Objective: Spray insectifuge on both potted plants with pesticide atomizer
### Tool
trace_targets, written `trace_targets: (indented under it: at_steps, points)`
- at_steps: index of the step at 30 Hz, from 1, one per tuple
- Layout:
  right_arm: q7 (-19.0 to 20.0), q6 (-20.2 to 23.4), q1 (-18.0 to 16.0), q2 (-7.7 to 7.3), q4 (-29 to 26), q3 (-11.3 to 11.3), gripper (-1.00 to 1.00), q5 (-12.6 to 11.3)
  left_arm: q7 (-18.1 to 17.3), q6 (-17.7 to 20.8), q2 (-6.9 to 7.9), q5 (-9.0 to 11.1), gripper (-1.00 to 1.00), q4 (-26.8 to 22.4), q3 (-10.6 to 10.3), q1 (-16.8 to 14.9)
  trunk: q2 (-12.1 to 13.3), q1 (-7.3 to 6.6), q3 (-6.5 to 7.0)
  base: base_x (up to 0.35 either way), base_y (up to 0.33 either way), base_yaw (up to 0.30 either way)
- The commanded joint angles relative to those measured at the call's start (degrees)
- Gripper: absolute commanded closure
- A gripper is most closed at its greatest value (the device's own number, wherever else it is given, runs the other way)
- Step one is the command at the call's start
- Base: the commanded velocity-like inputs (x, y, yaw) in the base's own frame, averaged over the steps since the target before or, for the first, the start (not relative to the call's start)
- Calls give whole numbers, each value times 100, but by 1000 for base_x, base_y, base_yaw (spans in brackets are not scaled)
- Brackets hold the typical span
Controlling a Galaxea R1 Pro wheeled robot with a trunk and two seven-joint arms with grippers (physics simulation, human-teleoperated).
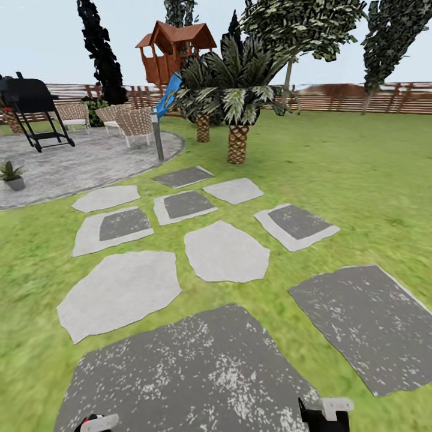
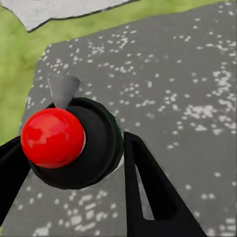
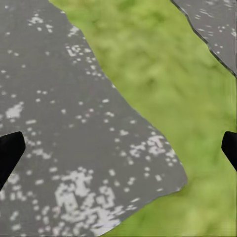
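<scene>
Left pincer (image 2: 74, 163) is clamping the pesticide atomizer (image 2: 69, 140), its red tip facing the wrist camera; right pincer (image 3: 118, 148) is hanging with fingers apart, empty. 1 potted plant (image 1: 12, 175) is sitting far left on the paving (image 1: 90, 159). Advisable: steering leftward, keeping the bottle upright, stopping near before spraying.

Ahead of the grippers lie ten paving slabs (image 1: 226, 252), two palms (image 1: 237, 105), three woven chairs (image 1: 135, 123), one grill (image 1: 30, 99), one potted plant (image 1: 12, 175), one playhouse (image 1: 174, 48), and one grey post (image 1: 158, 135).
</scene>
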Motion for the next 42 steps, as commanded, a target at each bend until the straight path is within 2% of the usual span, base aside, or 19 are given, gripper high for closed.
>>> trace_targets:
  at_steps: [1, 42]
  points:
    - [3, -20, -3, 0, 4, -48, -100, 58, -5, -21, 0, 33, 100, 7, -6, -4, -2, 2, -5, 280, 205, 279]
    - [3, -20, -3, 0, 8, -48, -100, 67, -5, -29, 0, 33, 100, 3, -6, -4, -2, 2, -5, 260, 226, 279]
